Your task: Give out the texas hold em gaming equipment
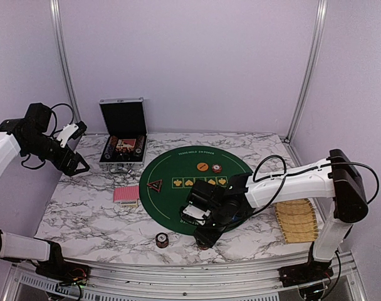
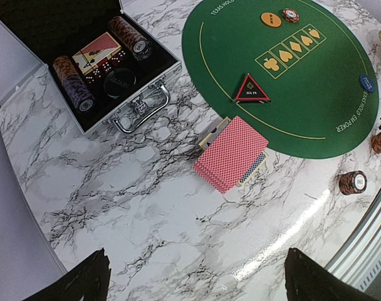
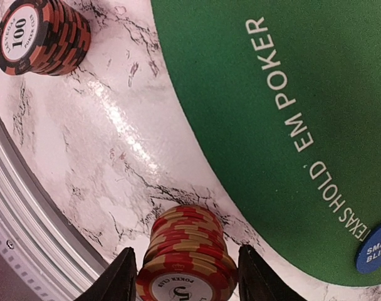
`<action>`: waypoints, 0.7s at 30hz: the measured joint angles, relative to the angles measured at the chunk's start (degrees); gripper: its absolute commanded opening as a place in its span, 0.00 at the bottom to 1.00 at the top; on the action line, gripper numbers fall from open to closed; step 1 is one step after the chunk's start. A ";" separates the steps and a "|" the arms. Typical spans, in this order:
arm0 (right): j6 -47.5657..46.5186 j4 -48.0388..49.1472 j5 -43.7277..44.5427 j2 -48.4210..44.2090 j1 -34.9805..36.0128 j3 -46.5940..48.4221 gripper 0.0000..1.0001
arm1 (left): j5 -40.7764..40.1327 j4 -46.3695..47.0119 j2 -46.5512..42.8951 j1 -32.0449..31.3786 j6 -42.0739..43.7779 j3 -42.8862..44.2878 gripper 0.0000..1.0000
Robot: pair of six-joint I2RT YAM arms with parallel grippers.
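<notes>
Poker chips in a red-and-tan stack (image 3: 187,251) stand on the marble table (image 3: 115,144) just off the near rim of the green mat (image 3: 240,94), between the fingers (image 3: 118,279) of the right gripper (image 3: 188,282). The jaws flank the stack closely on both sides, but whether they press on it I cannot tell. A second stack (image 3: 43,34), its top chip marked 100, stands well apart to the robot's left along the table's near edge. A blue button disc (image 3: 375,248) lies on the mat near its rim. Farther in on the mat are the triangular red-black marker (image 2: 251,89), an orange button disc (image 2: 271,19) and a single chip (image 2: 291,14) just beside it. Pink-red-backed cards (image 2: 231,153) lie in a neat deck on the marble just off the mat's left rim. The left gripper (image 2: 193,282) hangs high over the table's left side, jaws spread wide and holding nothing. Beyond the cards the black case (image 2: 156,74) stands open with more chips inside, and a woven tray (image 1: 297,219) lies at the right.
</notes>
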 measured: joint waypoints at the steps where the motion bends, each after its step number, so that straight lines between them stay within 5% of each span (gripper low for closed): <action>1: 0.02 0.02 -0.11 0.00 0.00 0.00 0.50 | 0.00 0.00 0.00 0.00 0.02 0.00 0.99; 14: -0.02 0.09 -1.01 0.00 0.00 0.00 0.19 | -0.11 0.00 0.00 0.00 0.13 0.00 0.99; 21: -0.22 -0.87 -1.16 0.00 0.00 0.44 0.11 | -0.13 0.00 -0.02 0.00 0.48 0.00 0.99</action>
